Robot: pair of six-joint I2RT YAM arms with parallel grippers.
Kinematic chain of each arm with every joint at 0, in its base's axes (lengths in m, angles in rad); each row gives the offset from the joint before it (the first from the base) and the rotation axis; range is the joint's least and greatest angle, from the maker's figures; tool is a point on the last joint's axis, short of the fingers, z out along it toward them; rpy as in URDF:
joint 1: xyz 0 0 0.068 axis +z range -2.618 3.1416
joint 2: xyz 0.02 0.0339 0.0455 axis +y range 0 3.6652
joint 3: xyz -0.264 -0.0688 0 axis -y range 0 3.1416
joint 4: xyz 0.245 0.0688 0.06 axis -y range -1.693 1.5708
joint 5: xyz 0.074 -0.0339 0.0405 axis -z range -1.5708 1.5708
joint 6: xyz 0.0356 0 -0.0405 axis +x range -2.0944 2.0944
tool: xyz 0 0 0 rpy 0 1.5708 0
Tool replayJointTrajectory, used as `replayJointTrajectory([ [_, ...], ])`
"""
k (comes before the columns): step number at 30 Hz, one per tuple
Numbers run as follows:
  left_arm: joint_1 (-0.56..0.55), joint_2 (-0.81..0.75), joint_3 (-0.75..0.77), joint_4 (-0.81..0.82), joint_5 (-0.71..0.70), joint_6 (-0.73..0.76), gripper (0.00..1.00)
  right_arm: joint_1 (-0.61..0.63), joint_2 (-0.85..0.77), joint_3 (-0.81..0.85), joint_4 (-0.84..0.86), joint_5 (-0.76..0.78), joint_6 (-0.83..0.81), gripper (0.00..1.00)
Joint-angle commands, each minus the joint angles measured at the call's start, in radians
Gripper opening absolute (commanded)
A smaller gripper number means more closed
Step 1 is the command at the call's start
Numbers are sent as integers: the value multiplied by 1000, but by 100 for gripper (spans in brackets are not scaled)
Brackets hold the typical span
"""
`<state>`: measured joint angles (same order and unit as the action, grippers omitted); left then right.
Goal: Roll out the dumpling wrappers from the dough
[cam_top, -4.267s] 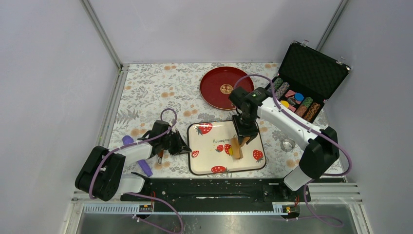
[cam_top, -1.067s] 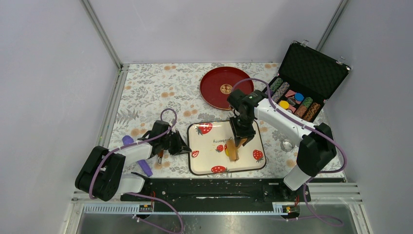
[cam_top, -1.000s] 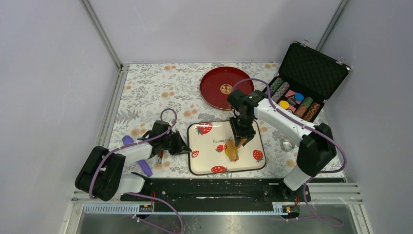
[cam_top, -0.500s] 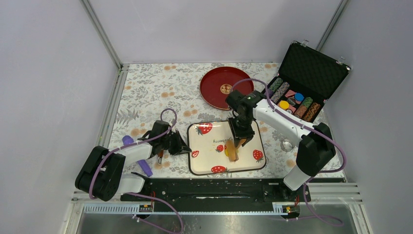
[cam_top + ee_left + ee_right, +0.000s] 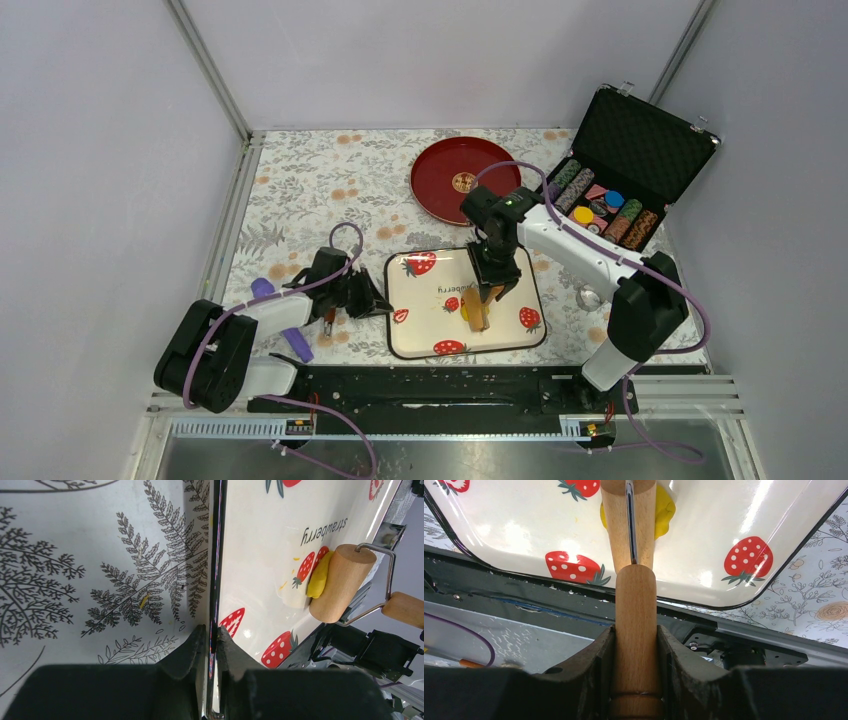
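Note:
The dough [image 5: 466,306] is a yellow lump on the strawberry-print tray [image 5: 425,318], partly under a wooden roller [image 5: 479,308]. My right gripper [image 5: 494,284] is shut on the roller's wooden handle [image 5: 636,610], and the drum [image 5: 628,515] lies across the dough [image 5: 665,511]. My left gripper [image 5: 377,300] is shut on the tray's left rim [image 5: 215,580], one finger on each side of it. From the left wrist view the dough [image 5: 318,575] bulges out beside the roller [image 5: 343,582]. The dumpling wrappers are not in view.
A red plate [image 5: 455,180] lies behind the tray. An open case of poker chips [image 5: 612,195] stands at the back right. A metal ring cutter [image 5: 590,296] lies right of the tray and a purple object [image 5: 292,338] near the left arm.
The right arm has lowered the roller's handle a little over the dough. In the last second it shifted only slightly. The left gripper has stayed on the tray rim.

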<state>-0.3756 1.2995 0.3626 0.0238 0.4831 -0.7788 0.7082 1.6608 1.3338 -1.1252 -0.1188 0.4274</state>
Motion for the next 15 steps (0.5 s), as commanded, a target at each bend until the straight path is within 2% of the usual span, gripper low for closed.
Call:
replayJointTrajectory([
  [1,2,2,-24,7,-47,7,2,40,254,-162,165,188,7,0],
  [15,1,2,-27,7,-46,6,2,62,284,-122,186,85,20,0],
])
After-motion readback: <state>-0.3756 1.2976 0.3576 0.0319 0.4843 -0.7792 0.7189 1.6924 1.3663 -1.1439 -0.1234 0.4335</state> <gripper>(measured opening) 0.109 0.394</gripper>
